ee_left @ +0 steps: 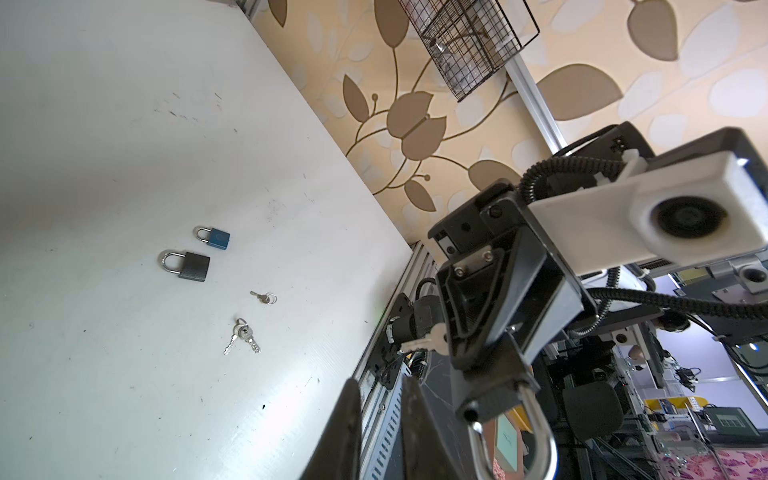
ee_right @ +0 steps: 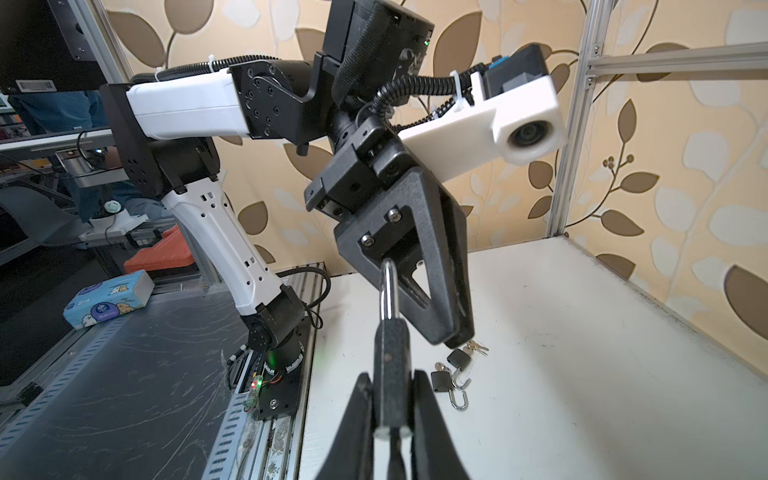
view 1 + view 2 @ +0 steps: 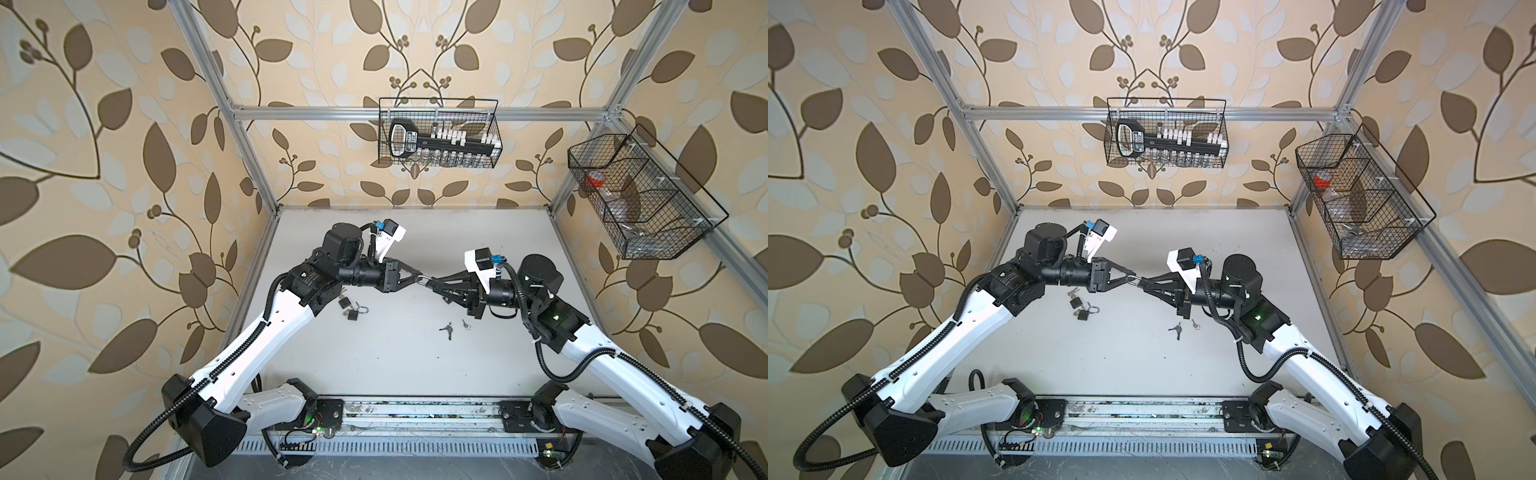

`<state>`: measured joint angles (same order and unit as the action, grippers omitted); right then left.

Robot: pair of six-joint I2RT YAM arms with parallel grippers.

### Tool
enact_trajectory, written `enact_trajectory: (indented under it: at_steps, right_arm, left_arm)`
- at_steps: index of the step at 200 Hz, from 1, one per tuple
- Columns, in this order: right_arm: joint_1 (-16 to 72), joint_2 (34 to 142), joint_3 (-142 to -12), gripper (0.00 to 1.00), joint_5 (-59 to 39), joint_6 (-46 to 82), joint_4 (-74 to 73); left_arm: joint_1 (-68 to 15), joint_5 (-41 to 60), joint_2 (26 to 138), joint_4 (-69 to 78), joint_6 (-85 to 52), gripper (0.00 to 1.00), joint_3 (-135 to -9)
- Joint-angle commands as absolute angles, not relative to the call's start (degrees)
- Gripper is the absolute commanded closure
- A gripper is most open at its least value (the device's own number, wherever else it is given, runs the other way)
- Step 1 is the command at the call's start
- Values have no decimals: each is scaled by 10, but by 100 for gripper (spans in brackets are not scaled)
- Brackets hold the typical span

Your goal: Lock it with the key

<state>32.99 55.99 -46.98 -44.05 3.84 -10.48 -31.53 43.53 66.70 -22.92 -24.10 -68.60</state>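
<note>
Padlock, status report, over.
Right end effector shut on padlock. Left end effector at its shackle, grip unclear. Nothing blocking.

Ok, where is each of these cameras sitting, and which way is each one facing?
Top views: high over the front of the table, facing down toward the back wall; left arm and right arm show nearly whole, left tool facing right tool.
Left wrist: on the left arm, looking past its own fingertips at the right tool holding the padlock.
Right wrist: on the right arm, looking along its own fingers, shut on the padlock, toward the left tool.
Shared: both wrist views show that padlock, from opposite sides.
</note>
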Motion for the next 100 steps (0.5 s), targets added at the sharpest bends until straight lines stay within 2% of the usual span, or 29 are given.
enact_trajectory:
  at_steps: [1,23,46,100]
  right_arm:
    - [332,551,-468,100,-429,37,-114]
    - [331,550,-470,100,-402,46,-100]
    - [323,557,-479,100,-392,59,-77]
    - [295,606,-536,100,-525,83,-18]
  left_arm:
    - [-317,358,634,-245,-223,75,-697]
    - [-316,290,596,-240,-223,66,-688]
    - [-316,266,565,-224,-218,66,-676]
    - [-316,391,579,-195,-195,62,-687]
